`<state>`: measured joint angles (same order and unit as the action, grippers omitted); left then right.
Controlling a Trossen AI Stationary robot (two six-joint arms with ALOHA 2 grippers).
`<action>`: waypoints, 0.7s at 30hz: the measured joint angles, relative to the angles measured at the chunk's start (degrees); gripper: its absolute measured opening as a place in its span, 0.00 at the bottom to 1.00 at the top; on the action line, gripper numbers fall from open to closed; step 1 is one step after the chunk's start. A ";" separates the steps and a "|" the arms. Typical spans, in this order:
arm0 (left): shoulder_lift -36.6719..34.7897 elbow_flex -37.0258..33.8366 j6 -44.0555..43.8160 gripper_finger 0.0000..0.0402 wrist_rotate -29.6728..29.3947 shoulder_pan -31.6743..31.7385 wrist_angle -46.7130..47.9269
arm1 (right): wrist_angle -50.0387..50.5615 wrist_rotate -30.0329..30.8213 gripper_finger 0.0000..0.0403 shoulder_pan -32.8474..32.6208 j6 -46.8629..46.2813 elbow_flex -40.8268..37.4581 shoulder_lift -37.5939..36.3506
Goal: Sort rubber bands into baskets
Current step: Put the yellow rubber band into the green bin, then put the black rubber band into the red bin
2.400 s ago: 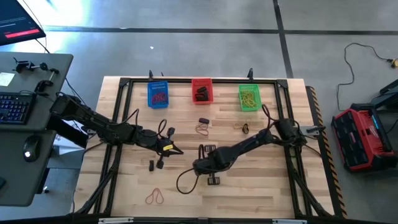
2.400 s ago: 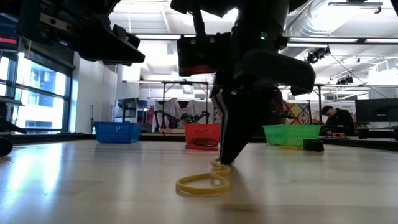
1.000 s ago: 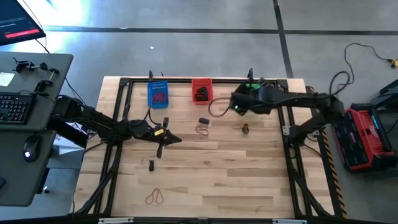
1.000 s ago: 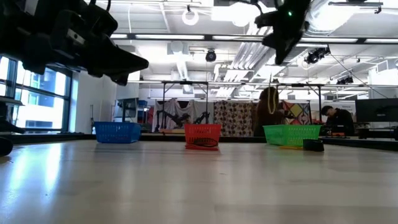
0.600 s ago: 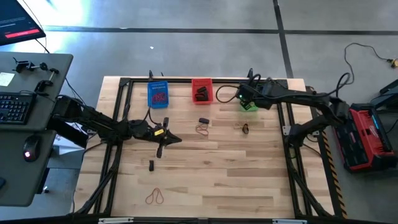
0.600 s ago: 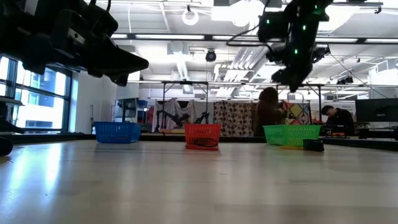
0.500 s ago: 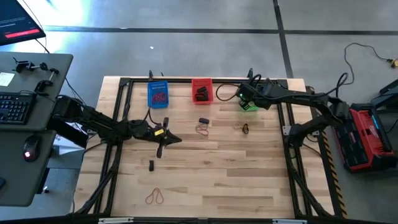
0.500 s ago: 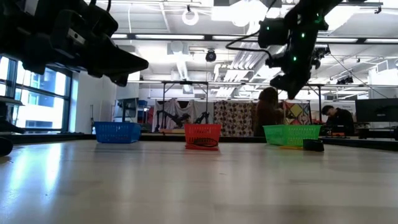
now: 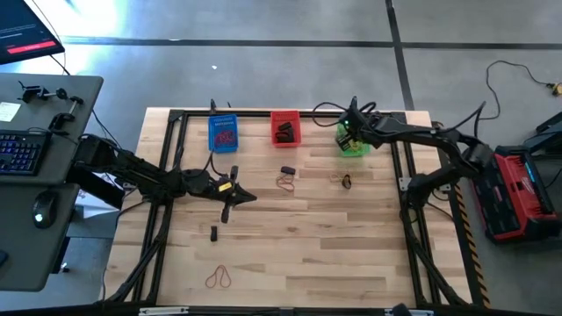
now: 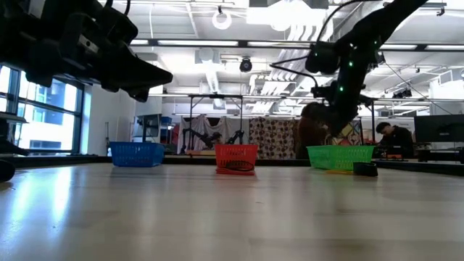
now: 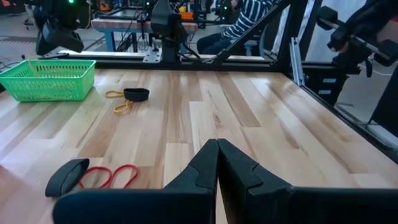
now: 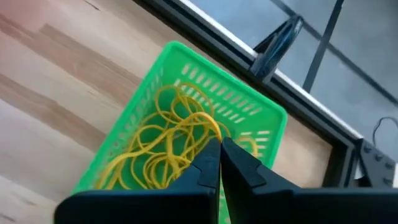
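Over the Green Basket, Fingers Together

Right then, my right tool (image 12: 219,163) hung above the green plastic mesh basket (image 9: 352,140) at the far right of the table (image 9: 351,254), its two dark fingers pressed together. I could not make out a band between them in the wrist view; a thin yellow one would have been hard to tell from the heap of yellowish rubber bands (image 12: 174,149) lying in that basket. My left tool (image 11: 217,165) waited over the middle left of the table, also fully closed and holding nothing.

The blue mesh basket (image 9: 223,133) held red bands and the red mesh basket (image 9: 284,128) held black ones. Loose on the wood lay a thick black band (image 9: 287,170) just beside an orange loop (image 9: 285,183), a yellowish loop touching another black band (image 9: 345,181), a small black piece (image 9: 213,233), and a pair of red loops (image 9: 218,279) near the front edge.

My worry was this: if a band was pinched and clung to a finger when I let go, it might ride out past the rim and fall on the table. Where two colours touched, a careless pinch could lift both and spoil the sort.
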<state>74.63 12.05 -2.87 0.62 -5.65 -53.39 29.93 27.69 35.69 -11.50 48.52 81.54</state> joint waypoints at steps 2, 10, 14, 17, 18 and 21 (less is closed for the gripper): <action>0.00 0.00 0.02 0.00 -0.02 -0.02 0.17 | -0.99 -1.01 0.00 0.90 0.01 -0.56 0.25; 0.00 0.00 1.12 0.00 -0.02 -0.04 0.47 | -1.74 -2.21 0.00 2.23 0.13 -0.77 0.26; 0.00 0.00 2.43 0.00 -0.76 -0.04 0.48 | -1.58 -3.84 0.06 2.19 1.02 -0.77 0.26; 0.00 0.00 2.49 0.00 -1.20 -0.02 0.46 | -1.51 -3.93 0.15 2.19 0.01 -0.77 0.26; 0.00 0.00 2.47 0.00 -1.26 -0.02 0.47 | -1.48 -3.94 0.18 2.19 -0.14 -0.77 0.26; 0.00 0.00 2.36 0.00 -1.29 -0.02 0.46 | -1.44 -4.35 0.26 2.19 -0.33 -0.77 0.26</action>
<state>74.63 12.05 -0.51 -0.67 -5.67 -52.93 28.49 23.34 37.89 -11.83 47.75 81.80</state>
